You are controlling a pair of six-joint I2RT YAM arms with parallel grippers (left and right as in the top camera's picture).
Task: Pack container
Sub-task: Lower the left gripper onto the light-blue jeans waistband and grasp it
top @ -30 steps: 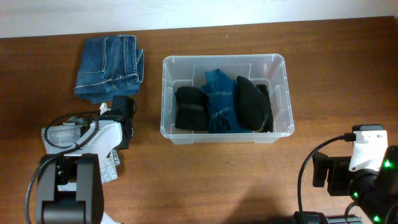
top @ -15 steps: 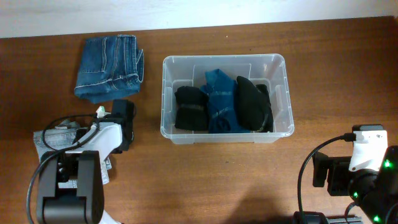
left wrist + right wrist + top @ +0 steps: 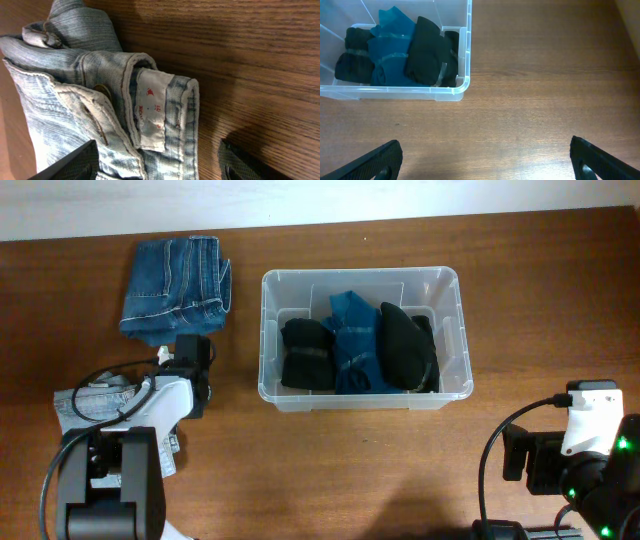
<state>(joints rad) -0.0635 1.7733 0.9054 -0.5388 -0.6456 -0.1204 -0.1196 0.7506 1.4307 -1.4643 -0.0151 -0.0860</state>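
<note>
— Wood-grain tabletop (image 3: 330,470) under a pale wall, seen from overhead: where did the container stand?

— The container (image 3: 268,340) stood right of centre with its top open. A teal bundle (image 3: 352,345) lay in it between two black bundles (image 3: 305,355). Folded dark jeans (image 3: 175,285) lay close by to its left. The pale jeans (image 3: 92,398) lay near the front-left corner, partly covered by the left arm (image 3: 165,398).

— How would that tub handle?

— Probably light and slick, with thin walls that flex at the sides and a stiffer rounded rim. The rim at a short end looked the surest place to hold it. Its base was hidden under the clothes.

— And the left wrist camera?

— It showed only the pale jeans and wood. The left gripper (image 3: 157,162) hung with its fingers spread, one tip at the cloth and the other over bare wood, grasping nothing. The print on the white tag (image 3: 152,107) was too small to read, and the container was out of frame.

— The right wrist?

— The right gripper (image 3: 487,160) was released, its tips wide apart over bare table. The container sat at the upper left, its far end cut off.
</note>
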